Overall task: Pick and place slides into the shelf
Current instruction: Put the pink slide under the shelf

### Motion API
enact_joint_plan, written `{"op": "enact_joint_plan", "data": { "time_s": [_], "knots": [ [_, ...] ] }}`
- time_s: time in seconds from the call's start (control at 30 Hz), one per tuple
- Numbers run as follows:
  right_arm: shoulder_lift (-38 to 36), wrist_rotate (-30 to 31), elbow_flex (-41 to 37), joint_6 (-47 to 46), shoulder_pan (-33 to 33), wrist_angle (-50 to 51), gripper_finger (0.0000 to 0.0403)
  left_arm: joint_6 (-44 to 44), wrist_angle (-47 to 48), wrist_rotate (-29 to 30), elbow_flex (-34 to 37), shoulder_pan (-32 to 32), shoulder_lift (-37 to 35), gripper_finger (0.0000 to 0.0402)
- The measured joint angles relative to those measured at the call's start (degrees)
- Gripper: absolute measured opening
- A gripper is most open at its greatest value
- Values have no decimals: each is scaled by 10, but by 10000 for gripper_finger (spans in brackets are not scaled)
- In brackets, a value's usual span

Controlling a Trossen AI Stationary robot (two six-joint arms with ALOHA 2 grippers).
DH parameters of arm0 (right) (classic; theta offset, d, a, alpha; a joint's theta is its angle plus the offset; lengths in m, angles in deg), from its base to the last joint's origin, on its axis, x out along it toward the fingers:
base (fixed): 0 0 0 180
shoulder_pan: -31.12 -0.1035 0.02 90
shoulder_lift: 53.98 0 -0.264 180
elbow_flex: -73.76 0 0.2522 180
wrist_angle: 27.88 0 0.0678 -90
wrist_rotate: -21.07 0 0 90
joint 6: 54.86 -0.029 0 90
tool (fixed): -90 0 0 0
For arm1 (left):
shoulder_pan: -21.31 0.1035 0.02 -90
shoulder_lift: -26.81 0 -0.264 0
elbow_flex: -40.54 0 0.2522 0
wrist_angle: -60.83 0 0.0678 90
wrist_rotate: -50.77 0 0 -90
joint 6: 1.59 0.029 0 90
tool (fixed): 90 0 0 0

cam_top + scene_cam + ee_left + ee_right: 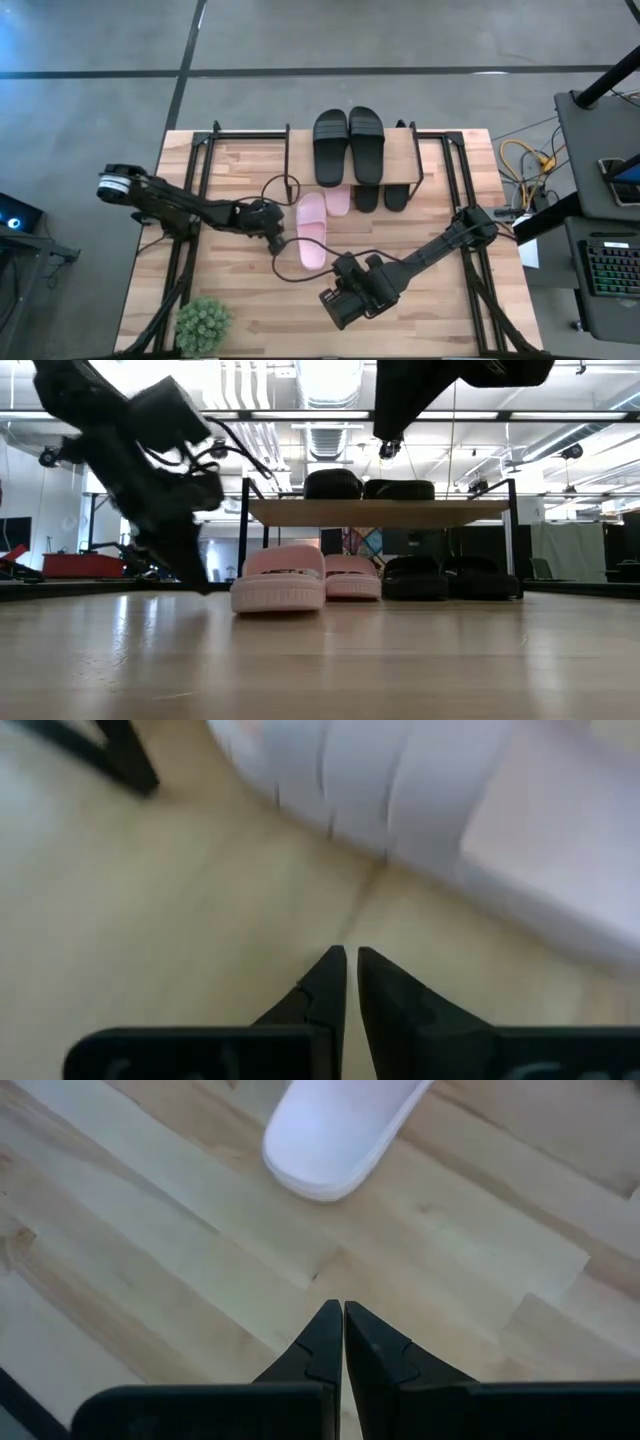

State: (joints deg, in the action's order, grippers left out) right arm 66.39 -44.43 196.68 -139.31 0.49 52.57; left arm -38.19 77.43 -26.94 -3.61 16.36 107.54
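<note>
The left gripper (277,240) sits low over the table (240,300), just beside the near pink slide (311,232), on that slide's left in the high view. Its 2 fingers (325,982) are pressed nearly together with only a thin slit between them, and they hold nothing; the slide's pale strap fills the space just ahead of the tips without touching them.

The right gripper (333,310) hangs nearer the table's front edge, apart from the slide's heel end, its fingers (322,1342) likewise closed tight and empty.

The shelf (400,160) carries 2 black slides (348,145) on its top board. Beneath it stand the second pink slide (352,576) and 2 more black slides (450,576). A small green plant (203,325) stands at the table's front left corner.
</note>
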Motion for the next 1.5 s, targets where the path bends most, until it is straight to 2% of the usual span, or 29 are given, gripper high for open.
{"op": "enact_joint_plan", "data": {
  "time_s": [0.1,0.23,0.37,0.5,0.73,0.97,1.07,1.23,1.5],
  "knots": [
    [0,-10,-11,-14,1,-15,9,0,69,-5,5,-16,-48,16],
    [0,-13,-56,-25,13,-98,9,-6,119,-20,11,-37,-127,16],
    [0,-53,-130,-18,36,-276,9,-35,143,-46,12,-56,-207,16],
    [2,-63,-188,-14,54,-416,9,-60,142,-58,13,-77,-283,16],
    [2,-91,-212,-17,70,-425,9,-81,143,-57,15,-100,-387,16],
    [22,-100,-216,4,97,-437,9,-66,142,-48,17,-103,-450,15],
    [25,-94,-215,20,113,-434,9,-65,140,-42,18,-103,-461,15],
    [25,-39,-215,52,139,-416,9,-65,141,-39,18,-103,-463,15],
    [25,-34,-215,108,194,-404,9,-65,141,-39,18,-103,-448,15]
  ]
}}
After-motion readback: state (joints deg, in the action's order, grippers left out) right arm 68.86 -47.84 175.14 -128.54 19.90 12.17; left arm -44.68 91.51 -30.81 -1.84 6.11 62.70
